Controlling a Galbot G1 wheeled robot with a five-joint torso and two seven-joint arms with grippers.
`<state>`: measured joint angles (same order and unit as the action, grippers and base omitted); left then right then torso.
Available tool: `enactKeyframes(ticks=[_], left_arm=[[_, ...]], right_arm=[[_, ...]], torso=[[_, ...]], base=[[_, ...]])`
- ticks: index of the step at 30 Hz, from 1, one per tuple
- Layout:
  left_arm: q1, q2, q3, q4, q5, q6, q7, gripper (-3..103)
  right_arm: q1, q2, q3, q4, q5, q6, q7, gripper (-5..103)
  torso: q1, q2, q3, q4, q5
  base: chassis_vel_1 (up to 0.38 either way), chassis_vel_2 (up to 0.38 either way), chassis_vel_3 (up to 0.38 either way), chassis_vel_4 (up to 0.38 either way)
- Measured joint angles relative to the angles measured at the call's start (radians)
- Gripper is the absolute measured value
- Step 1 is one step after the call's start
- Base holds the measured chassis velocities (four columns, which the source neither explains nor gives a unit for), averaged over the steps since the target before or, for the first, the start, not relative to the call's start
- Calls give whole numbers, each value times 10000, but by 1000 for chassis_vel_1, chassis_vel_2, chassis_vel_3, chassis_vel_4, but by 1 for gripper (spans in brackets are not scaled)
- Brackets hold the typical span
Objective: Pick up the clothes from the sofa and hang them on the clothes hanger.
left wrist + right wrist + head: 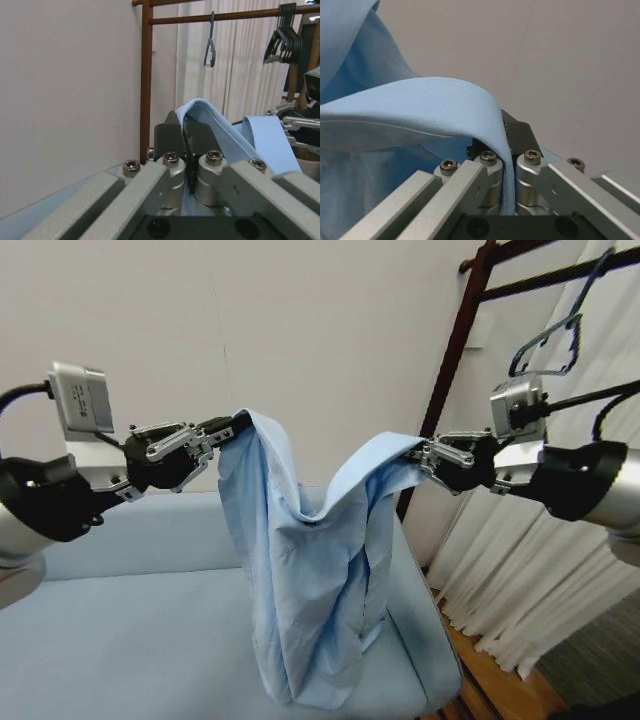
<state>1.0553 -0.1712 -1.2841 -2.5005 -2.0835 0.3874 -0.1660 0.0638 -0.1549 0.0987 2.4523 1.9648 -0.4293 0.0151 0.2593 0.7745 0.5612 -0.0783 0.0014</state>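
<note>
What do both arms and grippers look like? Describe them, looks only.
The left arm and right arm have glossy black shells with silver-white sections. The left gripper and right gripper are bare metal linkages with bolt heads and black finger pads. Each wrist carries a silver camera box, fed by a black cable.

Standing here, I can't read a single word, number, label or brand mark on anything in sight.
</note>
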Motion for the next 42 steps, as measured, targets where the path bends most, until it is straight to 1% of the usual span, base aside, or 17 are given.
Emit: enactKeyframes(ticks=[2,7,11,12,13,15,17,20,21,24,25,26,29,31,35,38,42], left_arm=[[-17,44,-4,0,-340,-109,-451,0],[-27,-379,226,4,-302,-195,-1089,0],[-122,-822,911,8,1225,-200,-1462,0],[-122,-822,911,8,1225,-200,-1462,0],[-327,-904,1337,9,1814,-202,-1470,0],[-467,-936,1772,40,2589,-202,-1040,0],[-464,-915,1913,167,2844,-208,-790,0],[-305,-743,2238,852,3455,-354,0,0],[-305,-743,2238,852,3455,-354,0,0],[-176,-425,2366,1537,3679,-507,497,0],[-142,-322,2398,1744,3723,-577,599,0],[-142,-322,2398,1744,3723,-577,599,0],[-25,-101,2517,2371,4122,-697,665,0],[-15,-80,2547,2434,4225,-690,642,0],[48,-92,2426,2053,4189,-386,565,0],[-150,-65,2030,1361,3652,-86,301,0],[-516,148,1693,854,3144,9,123,0]], right_arm=[[45,-1,41,61,94,-5,127,1],[57,57,-70,261,67,114,437,1],[-63,552,-276,-64,-376,199,1288,1],[-63,552,-276,-64,-376,199,1288,1],[-124,742,-369,-299,-638,195,1378,1],[-272,1041,-506,-728,-929,219,1395,1],[-356,1237,-568,-957,-1084,232,1320,1],[-356,2498,-1183,-1827,-2141,271,1059,1],[-356,2498,-1183,-1827,-2141,271,1059,1],[-90,3881,-1936,-2685,-3260,300,807,1],[46,4394,-2197,-3001,-3563,302,765,1],[46,4394,-2197,-3001,-3563,302,765,1],[420,5875,-2893,-3837,-4323,348,577,1],[452,6098,-3013,-3938,-4377,348,530,1],[424,5900,-3072,-3795,-4088,186,372,1],[343,4829,-2413,-3271,-3069,-152,279,1],[316,3978,-1577,-2669,-2117,-426,199,1]], torso=[[0,-1,0,6,2],[0,-1,1,4,-2],[0,0,1,6,-3],[0,0,1,6,-3],[0,-1,1,7,-1],[0,-1,2,3,0],[0,0,1,1,-1],[1,0,2,5,2],[1,0,2,5,2],[2,-1,4,8,1],[2,-1,4,7,1],[2,-1,4,7,1],[3,-2,5,11,-1],[4,-2,6,13,-3],[5,-2,5,9,-6],[1,0,-1,-6,0],[-1,0,-2,-1,9]], base=[[0,0,0,0],[0,0,0,0],[0,0,0,0],[0,0,0,0],[0,0,0,0],[0,0,0,0],[0,0,0,0],[0,0,0,0],[0,0,0,0],[0,0,0,0],[0,0,0,0],[0,0,0,0],[0,0,0,0],[0,0,0,0],[0,0,0,0],[0,0,0,0],[0,0,0,0]])
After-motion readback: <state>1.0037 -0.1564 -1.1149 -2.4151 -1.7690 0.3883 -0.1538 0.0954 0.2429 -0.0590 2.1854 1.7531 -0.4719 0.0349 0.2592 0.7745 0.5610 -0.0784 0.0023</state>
